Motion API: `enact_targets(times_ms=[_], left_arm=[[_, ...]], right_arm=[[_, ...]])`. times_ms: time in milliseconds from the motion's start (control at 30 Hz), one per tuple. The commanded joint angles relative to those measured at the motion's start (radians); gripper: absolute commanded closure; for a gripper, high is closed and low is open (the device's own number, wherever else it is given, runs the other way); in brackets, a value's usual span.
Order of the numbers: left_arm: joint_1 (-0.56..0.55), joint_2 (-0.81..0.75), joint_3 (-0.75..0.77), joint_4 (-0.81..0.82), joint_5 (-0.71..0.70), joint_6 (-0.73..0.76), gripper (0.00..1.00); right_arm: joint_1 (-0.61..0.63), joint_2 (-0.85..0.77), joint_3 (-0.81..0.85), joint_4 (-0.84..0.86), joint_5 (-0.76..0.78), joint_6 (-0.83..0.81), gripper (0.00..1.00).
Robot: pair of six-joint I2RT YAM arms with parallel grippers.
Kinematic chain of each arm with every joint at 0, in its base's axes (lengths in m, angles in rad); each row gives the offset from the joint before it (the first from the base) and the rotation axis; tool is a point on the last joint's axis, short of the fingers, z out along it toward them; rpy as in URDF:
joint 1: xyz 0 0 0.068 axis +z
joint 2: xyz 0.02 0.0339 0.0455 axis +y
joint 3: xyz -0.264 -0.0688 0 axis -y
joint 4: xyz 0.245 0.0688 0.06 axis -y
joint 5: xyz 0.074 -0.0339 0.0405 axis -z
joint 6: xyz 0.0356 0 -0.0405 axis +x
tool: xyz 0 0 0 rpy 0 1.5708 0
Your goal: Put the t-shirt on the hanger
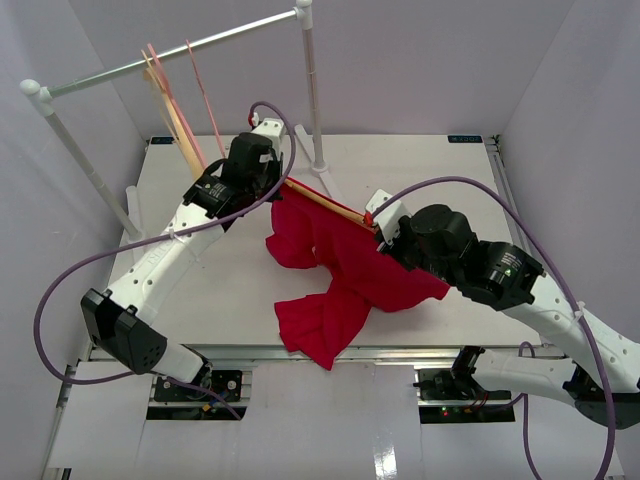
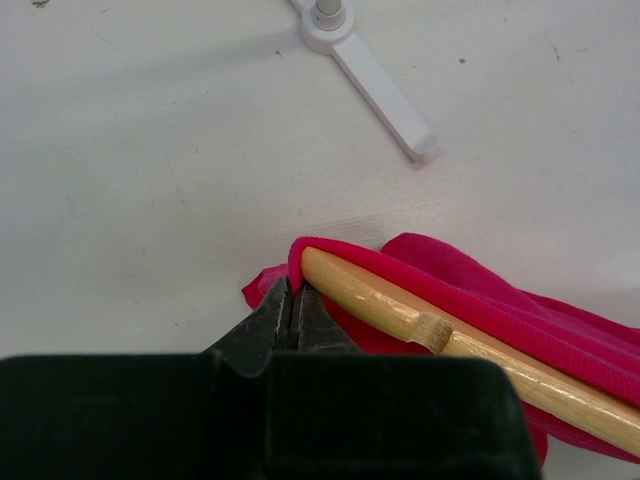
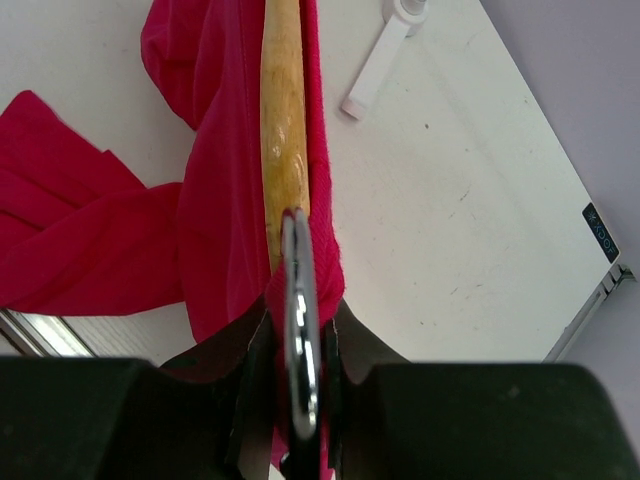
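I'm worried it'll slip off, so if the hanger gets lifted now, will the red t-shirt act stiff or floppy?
Probably floppy: the t-shirt lies in crumpled folds on the table, so most would likely sag below the hanger. It looks like thin, light cloth. It might slide on the smooth wood, where a ribbed edge loops its end.

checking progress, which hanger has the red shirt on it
The light brown wooden hanger over the table, its arm tucked inside the t-shirt. The thin pink hangers and the pale wooden one hang bare on the rail.
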Motion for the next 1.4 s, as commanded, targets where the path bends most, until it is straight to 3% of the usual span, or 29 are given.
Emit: enact_targets(times_ms=[0, 500, 767, 1233, 1367], left_arm=[[0.056, -0.016, 0.121, -0.027, -0.004, -0.068, 1.0], [0.228, 0.002, 0.134, -0.04, 0.042, -0.069, 1.0], [0.254, 0.02, 0.186, -0.044, 0.073, -0.055, 1.0], [0.28, 0.048, 0.252, -0.078, 0.079, -0.023, 1.0], [0.281, -0.007, 0.249, 0.003, 0.143, 0.041, 1.0]], right_arm=[[-0.009, -0.01, -0.032, -0.106, 0.071, 0.017, 0.92], [-0.009, -0.106, -0.056, -0.128, 0.071, 0.019, 0.92], [-0.005, -0.158, -0.071, -0.115, -0.05, -0.018, 0.92], [0.005, -0.148, -0.102, -0.139, -0.075, -0.017, 0.92], [0.006, -0.11, -0.097, -0.162, -0.083, -0.009, 0.92]])
